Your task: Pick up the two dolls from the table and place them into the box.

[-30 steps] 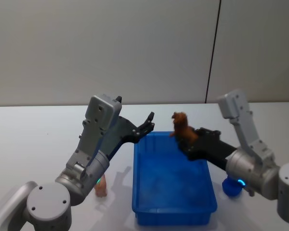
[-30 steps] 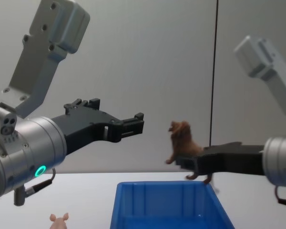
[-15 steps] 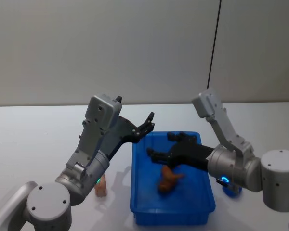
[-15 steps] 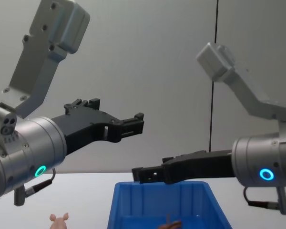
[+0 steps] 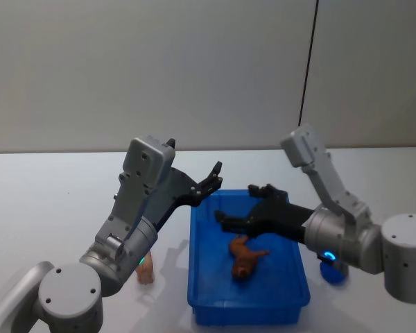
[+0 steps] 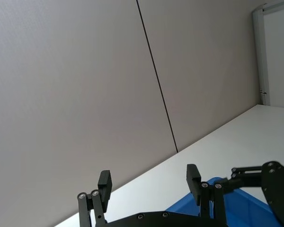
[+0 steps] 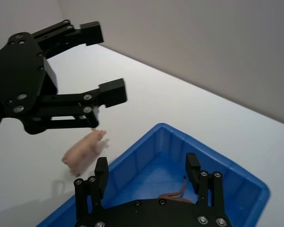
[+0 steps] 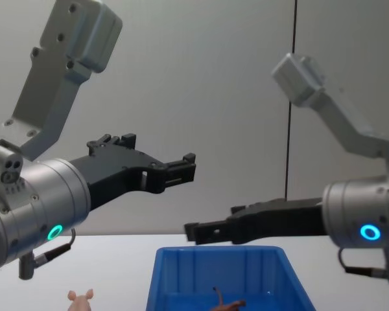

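The brown-orange doll lies on its side on the floor of the blue box, its dark tail showing in the right wrist view. My right gripper hovers open and empty above the box's middle, well above that doll. The pale pink doll stands on the white table just left of the box, partly behind my left arm. My left gripper is held open and empty in the air over the box's far left corner. From the chest, the box sits low, with the pink doll to its left.
A small blue round object sits on the table right of the box, half hidden by my right arm. A grey wall with a dark vertical seam backs the table. In the right wrist view the left gripper hangs above the pink doll.
My right gripper carried the brown doll over the box, opened and dropped it. The doll now lies inside, and the gripper has moved slightly sideways. The left arm has not moved.
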You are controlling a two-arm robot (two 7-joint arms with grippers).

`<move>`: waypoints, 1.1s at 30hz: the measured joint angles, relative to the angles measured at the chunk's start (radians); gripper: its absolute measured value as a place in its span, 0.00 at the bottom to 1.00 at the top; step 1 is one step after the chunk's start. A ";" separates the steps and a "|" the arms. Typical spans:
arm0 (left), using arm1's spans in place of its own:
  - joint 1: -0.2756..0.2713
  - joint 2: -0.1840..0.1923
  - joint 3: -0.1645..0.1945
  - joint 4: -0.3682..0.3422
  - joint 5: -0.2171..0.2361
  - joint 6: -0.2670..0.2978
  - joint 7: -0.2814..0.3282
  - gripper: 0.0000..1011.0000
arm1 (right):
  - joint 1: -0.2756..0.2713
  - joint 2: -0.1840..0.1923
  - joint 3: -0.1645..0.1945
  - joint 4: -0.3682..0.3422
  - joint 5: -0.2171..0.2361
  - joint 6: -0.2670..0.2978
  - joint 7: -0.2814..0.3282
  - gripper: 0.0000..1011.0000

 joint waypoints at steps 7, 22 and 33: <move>0.000 0.000 0.000 0.000 0.000 0.000 0.000 0.99 | -0.029 0.036 0.023 -0.039 -0.003 -0.047 -0.050 0.99; 0.000 0.000 0.000 0.000 0.000 0.000 0.000 0.99 | -0.204 0.174 0.112 -0.225 0.065 -0.132 -0.230 0.99; 0.000 0.000 0.000 0.000 0.000 0.000 0.000 0.99 | -0.352 0.248 0.163 -0.338 0.157 -0.125 -0.340 0.99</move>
